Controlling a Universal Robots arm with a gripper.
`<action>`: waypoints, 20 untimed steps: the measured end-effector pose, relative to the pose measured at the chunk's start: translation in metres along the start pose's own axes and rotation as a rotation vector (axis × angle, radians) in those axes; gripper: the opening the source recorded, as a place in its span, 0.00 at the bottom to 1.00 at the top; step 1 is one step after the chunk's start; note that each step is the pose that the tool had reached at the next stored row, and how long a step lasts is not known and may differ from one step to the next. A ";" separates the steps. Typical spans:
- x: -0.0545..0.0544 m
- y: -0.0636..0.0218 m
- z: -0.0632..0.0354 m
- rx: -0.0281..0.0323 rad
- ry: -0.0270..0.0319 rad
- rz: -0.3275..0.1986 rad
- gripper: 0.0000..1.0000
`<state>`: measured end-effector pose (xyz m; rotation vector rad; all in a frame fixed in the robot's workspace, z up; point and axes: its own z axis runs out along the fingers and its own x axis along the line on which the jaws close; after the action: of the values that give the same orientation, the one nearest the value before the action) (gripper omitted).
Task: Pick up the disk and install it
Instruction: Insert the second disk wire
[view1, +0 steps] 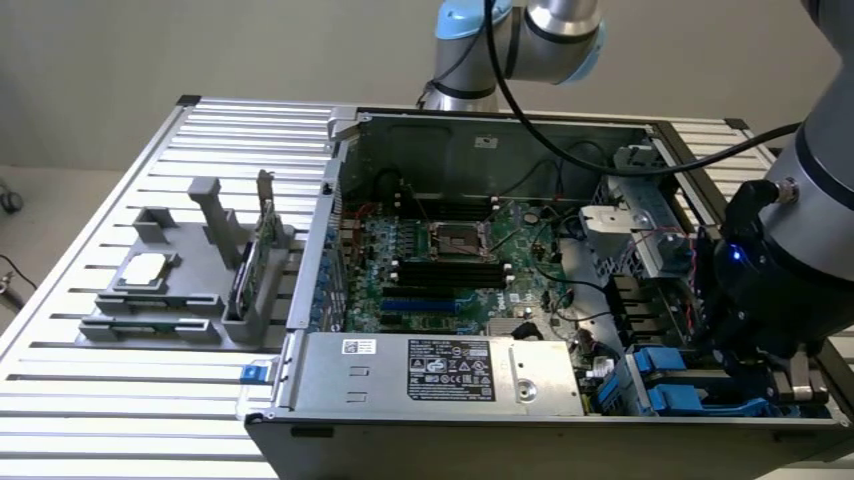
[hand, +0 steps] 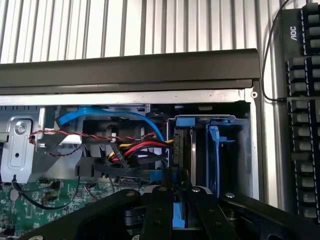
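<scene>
Hand (hand: 173, 200) grips disk (hand: 180, 150) edge-up in bay.

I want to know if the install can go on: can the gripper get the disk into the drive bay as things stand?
Probably yes. The gripper sits right over the drive bay, its fingers around the blue-framed disk. The cables lie beside the bay, apparently not across its opening.

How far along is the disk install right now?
Pickup looks done: the gripper is over the drive bay at the case's front corner on the exterior view's right, and its fingers flank the blue-framed disk, which stands on edge in a bay slot. In hand: seating it. Whether it is fully home or released, I cannot tell.
</scene>
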<state>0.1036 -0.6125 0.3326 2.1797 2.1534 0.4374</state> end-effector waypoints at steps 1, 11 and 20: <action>0.000 0.0004 0.0003 0.0002 0.0021 0.001 0.17; -0.004 0.0003 0.0060 0.0007 0.0153 0.004 0.17; -0.005 0.0008 -0.0009 0.0025 0.0345 0.009 0.25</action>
<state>0.1042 -0.6174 0.3328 2.1996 2.1637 0.4766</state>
